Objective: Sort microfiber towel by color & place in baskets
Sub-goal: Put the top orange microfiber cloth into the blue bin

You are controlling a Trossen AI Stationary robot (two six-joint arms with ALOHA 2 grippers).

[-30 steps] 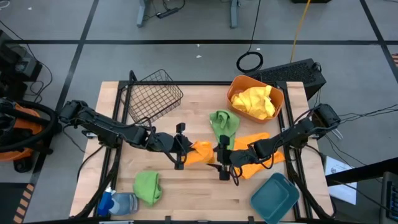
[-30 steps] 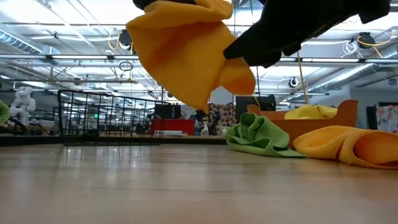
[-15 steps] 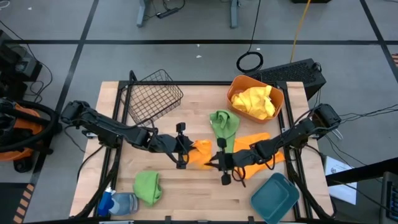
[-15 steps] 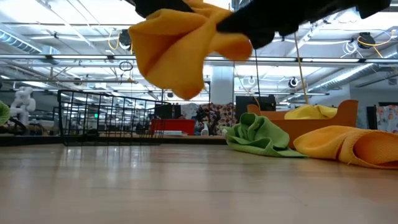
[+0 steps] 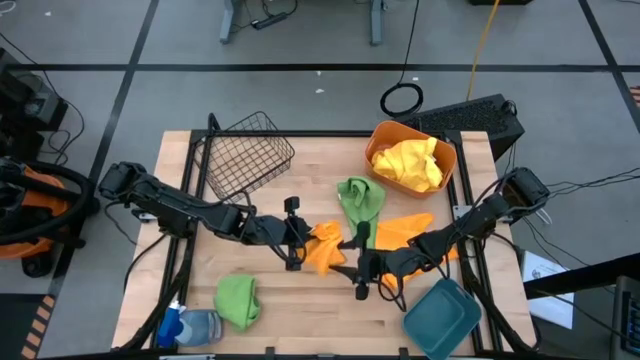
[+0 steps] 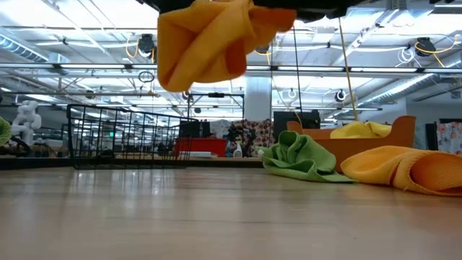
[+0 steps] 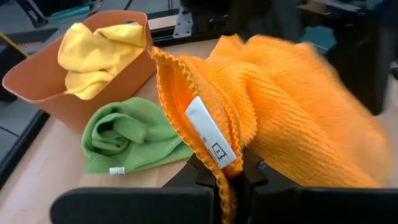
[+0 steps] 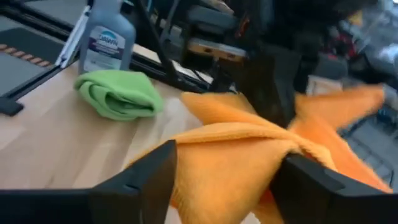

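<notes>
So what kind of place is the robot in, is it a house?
Probably not a house. It looks like a big workshop or robot lab: long ceiling lights and pipes hang overhead, the grey floor has dark taped lines, and cables trail past the wooden table.

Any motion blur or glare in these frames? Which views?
Left wrist view: the right side of the held orange towel smears, its tag is crisp. Right wrist view: the far arm and background are blurred, the green towel is fairly sharp. Low view: bright ceiling lights behind, the arms overhead are in silhouette. High view: sharp, even light.
</notes>
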